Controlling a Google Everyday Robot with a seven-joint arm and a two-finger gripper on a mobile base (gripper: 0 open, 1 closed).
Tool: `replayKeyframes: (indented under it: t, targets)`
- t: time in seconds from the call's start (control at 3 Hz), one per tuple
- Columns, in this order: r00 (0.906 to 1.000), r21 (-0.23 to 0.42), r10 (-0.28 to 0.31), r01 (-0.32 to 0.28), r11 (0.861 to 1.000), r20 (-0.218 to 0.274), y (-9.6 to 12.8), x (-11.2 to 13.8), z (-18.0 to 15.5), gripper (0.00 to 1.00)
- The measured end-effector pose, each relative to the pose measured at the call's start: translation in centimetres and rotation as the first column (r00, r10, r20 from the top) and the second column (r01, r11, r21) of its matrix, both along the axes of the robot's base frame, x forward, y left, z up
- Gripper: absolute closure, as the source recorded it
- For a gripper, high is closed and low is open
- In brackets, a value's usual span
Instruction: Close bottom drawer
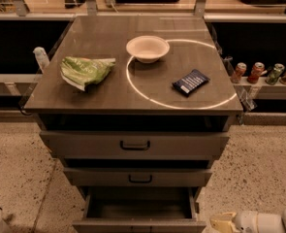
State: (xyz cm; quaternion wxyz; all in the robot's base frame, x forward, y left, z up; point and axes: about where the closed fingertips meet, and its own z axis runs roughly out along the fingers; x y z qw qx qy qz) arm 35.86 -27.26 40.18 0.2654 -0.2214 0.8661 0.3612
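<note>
The grey cabinet [133, 147] filled most of the view, its worktop [108, 93] carrying a green bag [87, 71], a bowl [148, 48] and a dark packet [190, 82]. The bottom drawer [138, 224] stood pulled out at the frame's lower edge. The gripper [223, 223] sat low on the right, just beside that drawer's front corner; how wide it stood could not be told. Approach seemed the step in hand: next it likely needed to come round before the front panel and push straight inward. Bare floor [16, 178] on both sides left room.
</note>
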Motion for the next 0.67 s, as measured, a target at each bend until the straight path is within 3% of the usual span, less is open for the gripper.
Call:
replayKeyframes:
  t: [0.67]
  targets:
    - [0.9918,0.129,-0.021,0.037,0.991,-0.126,-0.5,0.6,-6.8,1.00]
